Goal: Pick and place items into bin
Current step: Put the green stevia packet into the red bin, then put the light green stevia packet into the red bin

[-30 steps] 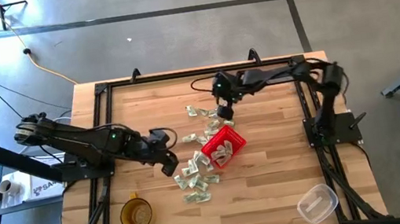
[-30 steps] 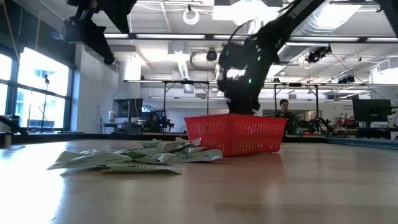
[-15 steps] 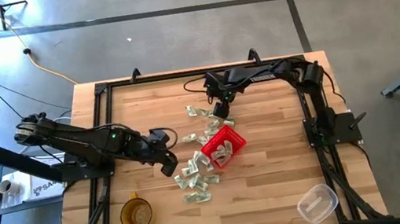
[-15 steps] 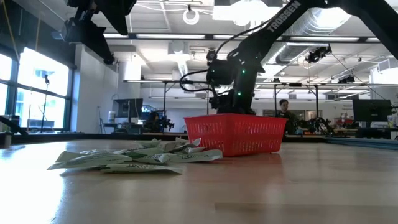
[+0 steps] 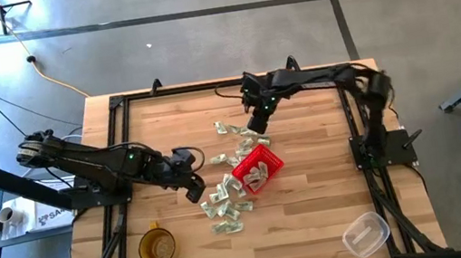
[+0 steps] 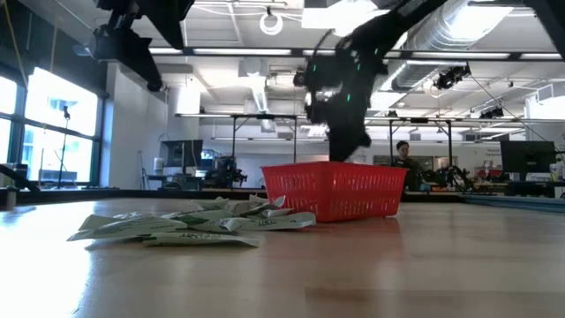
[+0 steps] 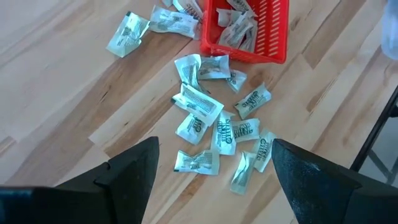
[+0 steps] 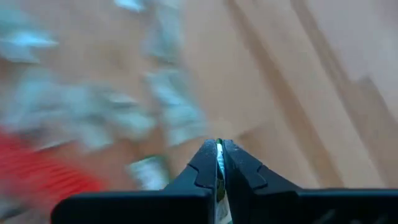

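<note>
wooden tabletop (image 5: 314,199), red basket (image 5: 257,167) near its middle, several packets already inside. right gripper (image 5: 255,128) just beyond the basket, jaws pinched on a pale packet (image 8: 219,163). left gripper (image 5: 196,189) beside the basket, jaws wide apart above scattered green-and-white packets (image 7: 198,106).

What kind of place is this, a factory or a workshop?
Probably a robotics lab in an open industrial hall: exposed ceiling ducts, rows of workbenches with monitors, and a framed wooden table on a concrete floor.
</note>
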